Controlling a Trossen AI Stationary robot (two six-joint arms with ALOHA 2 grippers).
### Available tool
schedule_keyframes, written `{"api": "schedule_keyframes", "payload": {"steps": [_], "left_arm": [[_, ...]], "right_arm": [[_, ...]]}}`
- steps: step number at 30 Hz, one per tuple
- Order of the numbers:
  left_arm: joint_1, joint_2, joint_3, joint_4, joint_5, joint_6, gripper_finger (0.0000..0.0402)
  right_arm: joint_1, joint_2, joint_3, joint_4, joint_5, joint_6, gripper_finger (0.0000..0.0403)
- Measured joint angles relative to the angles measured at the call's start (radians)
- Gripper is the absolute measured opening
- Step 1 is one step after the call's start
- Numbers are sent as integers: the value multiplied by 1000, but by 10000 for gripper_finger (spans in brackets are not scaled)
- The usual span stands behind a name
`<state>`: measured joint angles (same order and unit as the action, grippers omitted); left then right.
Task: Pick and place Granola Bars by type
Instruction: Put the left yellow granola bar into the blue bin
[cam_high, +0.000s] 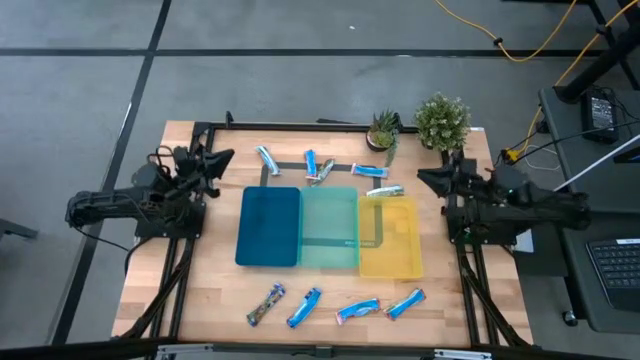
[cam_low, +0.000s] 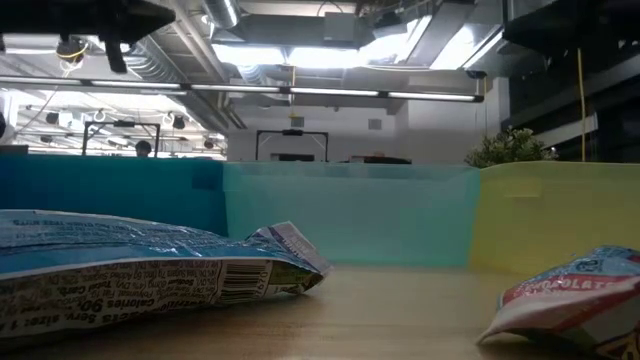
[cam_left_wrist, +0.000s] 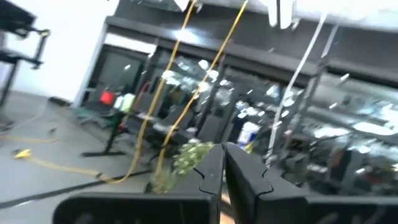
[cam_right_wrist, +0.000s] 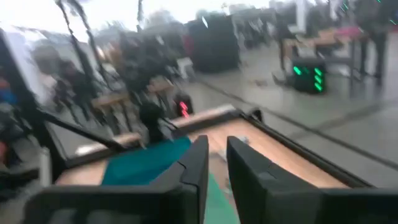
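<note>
Several granola bars, blue and white foil, lie flat on the wooden table. One row is near the far edge (cam_high: 311, 163), and one of its bars (cam_high: 385, 191) lies by the yellow tray's far rim. Another row is at the near edge (cam_high: 304, 307), and two of these bars show close up in the low view (cam_low: 150, 265) (cam_low: 575, 300). My left gripper (cam_high: 224, 157) (cam_left_wrist: 224, 163) is raised at the table's left side, shut and holding nothing. My right gripper (cam_high: 422, 177) (cam_right_wrist: 217, 152) is raised at the right side. A narrow gap shows between its fingers, with nothing in it.
Three flat trays stand side by side mid-table: dark blue (cam_high: 268, 226), teal (cam_high: 330, 228) and yellow (cam_high: 392, 240). Two small potted plants (cam_high: 384, 128) (cam_high: 441, 120) stand at the far edge. Bare wood lies between the trays and the near row of bars.
</note>
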<state>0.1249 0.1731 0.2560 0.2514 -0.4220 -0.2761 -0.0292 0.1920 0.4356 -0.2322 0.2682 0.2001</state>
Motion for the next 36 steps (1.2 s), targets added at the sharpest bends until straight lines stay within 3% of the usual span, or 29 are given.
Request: {"api": "schedule_keyframes", "payload": {"steps": [9, 17, 24, 30, 36], "left_arm": [[75, 337, 366, -315, -20, 55, 41], [178, 650, 630, -677, 17, 165, 90], [316, 820, 733, -874, 41, 276, 163], [444, 935, 757, -910, 165, 400, 224], [520, 1053, 758, -937, 174, 685, 241]], "right_arm": [[-1, 220, 294, -147, 191, -5, 150], [-1, 345, 379, -157, 210, -84, 184], [-1, 396, 380, -184, 201, -51, 186], [-1, 415, 380, -222, 180, 5, 186], [-1, 415, 380, -219, 180, 25, 186]]}}
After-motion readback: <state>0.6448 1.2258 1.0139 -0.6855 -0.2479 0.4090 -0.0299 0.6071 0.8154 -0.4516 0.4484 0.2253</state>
